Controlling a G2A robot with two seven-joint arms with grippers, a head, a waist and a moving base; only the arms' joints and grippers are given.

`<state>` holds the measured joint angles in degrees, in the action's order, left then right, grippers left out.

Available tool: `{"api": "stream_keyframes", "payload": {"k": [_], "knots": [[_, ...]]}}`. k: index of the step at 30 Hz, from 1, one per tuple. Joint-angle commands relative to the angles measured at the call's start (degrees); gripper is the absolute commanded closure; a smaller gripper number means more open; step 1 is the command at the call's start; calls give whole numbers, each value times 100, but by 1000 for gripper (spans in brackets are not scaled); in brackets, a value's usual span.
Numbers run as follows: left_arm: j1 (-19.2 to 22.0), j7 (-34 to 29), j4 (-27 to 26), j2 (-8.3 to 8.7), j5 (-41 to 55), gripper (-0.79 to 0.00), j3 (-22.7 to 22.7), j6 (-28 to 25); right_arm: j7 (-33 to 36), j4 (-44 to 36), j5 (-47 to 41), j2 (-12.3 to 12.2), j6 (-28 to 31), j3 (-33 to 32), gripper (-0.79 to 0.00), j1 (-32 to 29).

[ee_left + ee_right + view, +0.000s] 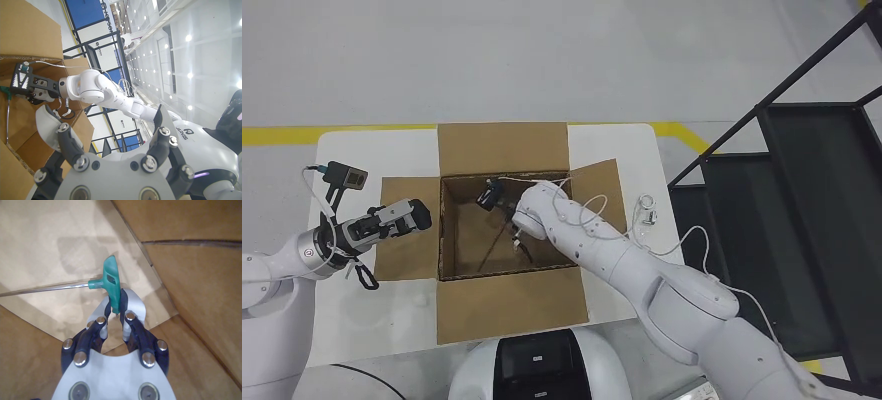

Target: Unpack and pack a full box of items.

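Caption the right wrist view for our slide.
Right gripper holds a green T-handle wrench inside the box.

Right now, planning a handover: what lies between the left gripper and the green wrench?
The box wall, seen in the top view, stands between left gripper and wrench.

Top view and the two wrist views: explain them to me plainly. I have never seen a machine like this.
This is a robot with two arms, each ending in jaws that pinch things. The top view looks down from the robot onto a white table with an open cardboard box on it. The other two pictures come from cameras on the wrists. The right arm is down inside the box. Its wrist view shows its jaws shut on the green handle of a T-shaped tool with a long metal shaft. The left arm is beside the box, over a side flap, with its jaws open and empty.
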<state>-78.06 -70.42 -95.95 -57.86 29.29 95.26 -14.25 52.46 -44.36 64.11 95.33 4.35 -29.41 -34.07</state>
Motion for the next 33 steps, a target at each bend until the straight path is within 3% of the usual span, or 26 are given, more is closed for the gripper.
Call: {"api": "stream_keyframes", "payload": {"k": [1, 8, 13, 19, 25, 33], "knots": [[0, 0, 0, 0, 0, -785, 0, 0, 123, -317, 167, -55, -198, -38, 0, -119], [0, 0, 0, 0, 0, -785, 0, 0, 701, -2100, 1072, -463, -801, -444, 0, -879], [0, 0, 0, 0, 0, -785, 0, 0, 1111, -3701, 1897, -875, -781, -1078, 0, -1736], [0, 0, 0, 0, 0, -785, 0, 0, 928, -5365, 2061, -1281, 152, -2119, 0, -2802], [0, 0, 0, 0, 0, -785, 0, 0, 430, -6799, 1638, -1569, 1045, -3294, 0, -3858], [0, 0, 0, 0, 0, -785, 0, 0, -327, -8164, 1519, -1782, 1351, -4385, 0, -5209]]}}
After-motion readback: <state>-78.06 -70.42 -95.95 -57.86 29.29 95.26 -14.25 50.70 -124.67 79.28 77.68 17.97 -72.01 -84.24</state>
